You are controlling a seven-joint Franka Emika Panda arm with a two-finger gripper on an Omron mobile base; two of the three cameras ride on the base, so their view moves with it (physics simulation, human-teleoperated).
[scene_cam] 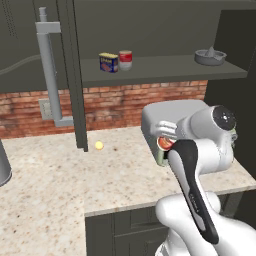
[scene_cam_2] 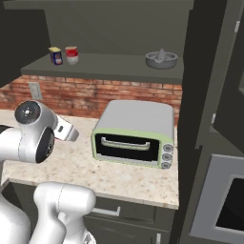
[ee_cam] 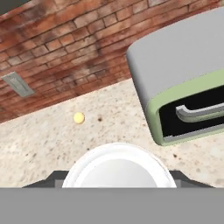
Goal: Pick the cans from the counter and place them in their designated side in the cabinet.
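My gripper (scene_cam: 164, 141) hangs above the counter (scene_cam: 50, 190), just in front of the toaster oven, shut on the bright red can (scene_cam: 165, 144). In the hand view that can's white-rimmed top (ee_cam: 118, 168) sits between the two dark fingertips (ee_cam: 54, 179). The silver-grey can with a dark red band (scene_cam: 125, 59) stands upright on the cabinet shelf (scene_cam: 165, 68) at its left part, right beside a blue-and-yellow tin (scene_cam: 108, 62). The same can (scene_cam_2: 72, 54) shows in the right base view.
A grey-and-green toaster oven (scene_cam_2: 133, 131) stands on the counter against the brick wall. A grey juicer bowl (scene_cam: 210, 56) sits at the shelf's right end. The open cabinet door with its bar handle (scene_cam: 50, 70) hangs at left. A small yellow ball (scene_cam: 99, 145) lies on the counter.
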